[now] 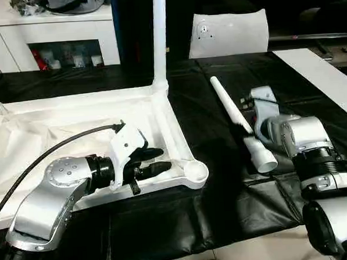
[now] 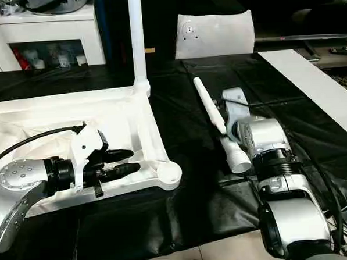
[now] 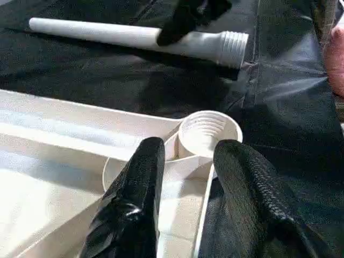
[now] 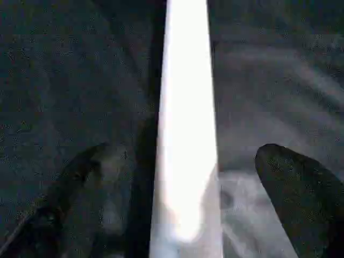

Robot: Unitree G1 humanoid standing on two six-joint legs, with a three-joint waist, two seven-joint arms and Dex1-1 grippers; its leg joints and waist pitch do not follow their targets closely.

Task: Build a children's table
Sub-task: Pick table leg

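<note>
right wrist view: right gripper (image 4: pixel 185 177) open astride the loose leg (image 1: pixel 241 122) lying on the black sheet. left gripper (image 1: pixel 157 160) hovers over tabletop (image 1: pixel 161 116), jaws parted over its rim. off-centre closure could roll the leg away.

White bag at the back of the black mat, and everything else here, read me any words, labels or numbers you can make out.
None can be read.
Flat white bag: a small mark near its upper corner, too blurred to read.
Cabinet shelf items: too small to read.
</note>
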